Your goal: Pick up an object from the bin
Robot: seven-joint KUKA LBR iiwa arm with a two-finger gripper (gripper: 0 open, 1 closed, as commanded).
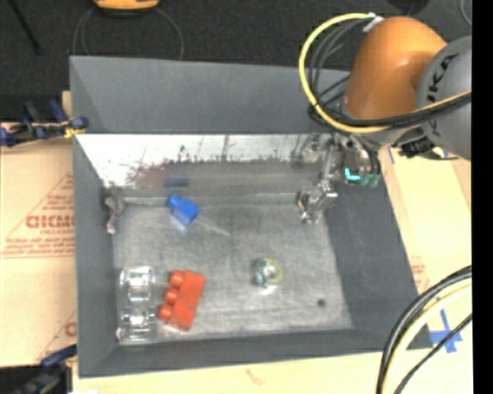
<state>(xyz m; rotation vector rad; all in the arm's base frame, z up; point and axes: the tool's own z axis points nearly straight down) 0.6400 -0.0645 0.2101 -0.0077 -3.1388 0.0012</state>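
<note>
Hanging low by the bin's back-right wall, over bare floor; cannot tell whether gripper open or closed. Nearest: small shiny ball, centre-right, likely hard, light, slippery, apt to roll; best pinched across its middle. Blue block, red brick farther left.

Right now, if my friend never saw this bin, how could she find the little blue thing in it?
Look in the grey metal bin, at its floor near the view's upper wall, left of the middle. There lies a small blue block, alone. It is the only blue thing; the red studded brick and the clear block sit side by side at the lower left corner.
</note>
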